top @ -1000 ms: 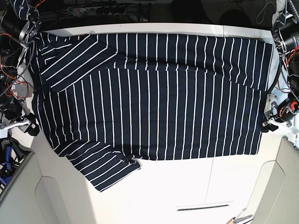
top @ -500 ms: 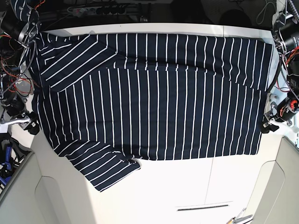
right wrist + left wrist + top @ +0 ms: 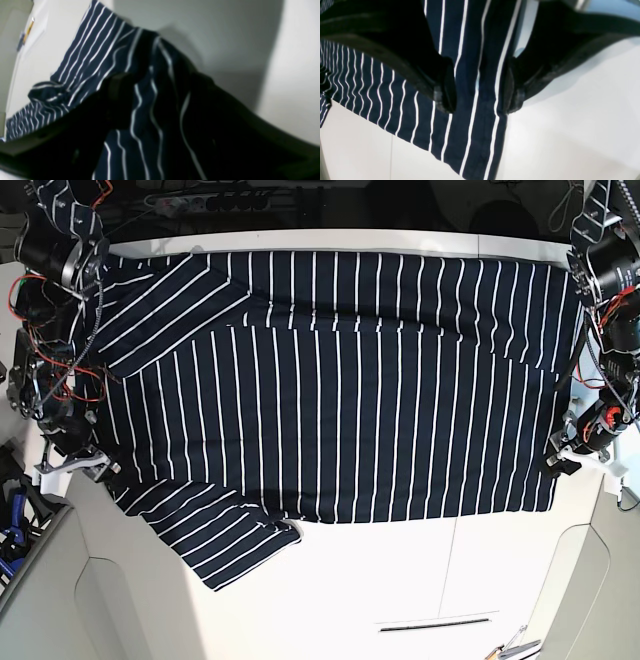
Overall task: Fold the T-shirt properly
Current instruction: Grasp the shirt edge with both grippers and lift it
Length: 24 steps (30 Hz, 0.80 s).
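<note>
The dark navy T-shirt with thin white stripes lies spread flat on the white table, collar end at the base view's left. One sleeve is folded over the body at the top left, and the other sleeve sticks out at the bottom left. My left gripper is at the shirt's right hem corner. In the left wrist view it is open, its fingers astride the shirt's edge strip. My right gripper is at the shirt's left edge. In its dark, blurred wrist view it is open, with wrinkled shirt cloth between the fingers.
Bare white table lies in front of the shirt, with a narrow slot. Arm bodies with red wiring stand along the left edge, and the other arm along the right. A power strip lies behind the table.
Both arms have come inward to the shirt's side edges. The arm at the base view's left now overlaps the shirt's left edge. The other gripper has shifted slightly down to the hem corner.
</note>
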Motion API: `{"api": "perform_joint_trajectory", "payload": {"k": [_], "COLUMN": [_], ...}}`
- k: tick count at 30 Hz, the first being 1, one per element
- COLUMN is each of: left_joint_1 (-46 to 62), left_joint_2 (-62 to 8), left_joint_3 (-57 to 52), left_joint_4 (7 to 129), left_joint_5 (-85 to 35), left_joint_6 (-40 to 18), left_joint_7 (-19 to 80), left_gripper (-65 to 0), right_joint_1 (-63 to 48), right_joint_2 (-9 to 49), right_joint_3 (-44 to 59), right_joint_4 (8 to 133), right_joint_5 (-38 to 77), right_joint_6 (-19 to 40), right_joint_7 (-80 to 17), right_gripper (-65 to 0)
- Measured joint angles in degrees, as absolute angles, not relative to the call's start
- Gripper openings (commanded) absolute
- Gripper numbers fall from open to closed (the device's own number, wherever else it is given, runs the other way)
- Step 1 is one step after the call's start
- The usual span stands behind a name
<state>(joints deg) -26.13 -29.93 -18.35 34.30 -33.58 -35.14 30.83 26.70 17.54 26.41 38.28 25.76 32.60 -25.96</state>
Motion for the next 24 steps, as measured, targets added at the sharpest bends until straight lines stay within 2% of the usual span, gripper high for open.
{"api": "perform_joint_trajectory", "payload": {"k": [7,10,12,16,17,24], "left_joint_1": [-26.68,-26.7,-26.65,-26.63,-26.61,-26.48], "left_joint_2": [-28.56,-28.53,-28.56,-28.56,-28.56,-28.53], "left_joint_3": [-18.33,-18.33,-18.33,-18.33,-18.33,-18.33], "left_joint_4": [34.33,34.33,34.3,34.2,34.15,34.61], "left_joint_5": [-32.56,-32.03,-31.75,-31.42,-31.46,-31.27], "left_joint_6": [-35.14,-35.16,-35.14,-35.11,-35.11,-37.34], "left_joint_7": [30.57,30.41,30.44,30.65,30.61,30.81], "left_gripper": [-32.5,-40.7,-48.1,-63.3,-65.0,-65.0], "right_joint_1": [27.62,27.64,27.64,27.51,27.49,27.49], "right_joint_2": [16.45,16.36,16.38,16.34,16.36,16.34], "right_joint_3": [22.33,21.43,21.39,21.34,21.34,21.34], "right_joint_4": [38.24,38.24,38.24,38.22,38.22,38.2], "right_joint_5": [25.65,25.65,25.61,24.1,23.62,23.66], "right_joint_6": [32.62,32.62,32.62,32.6,32.64,32.82], "right_joint_7": [-25.91,-25.93,-26.0,-26.52,-26.68,-27.29], "right_gripper": [-29.0,-30.0,-37.6,-60.2,-65.0,-65.0]}}
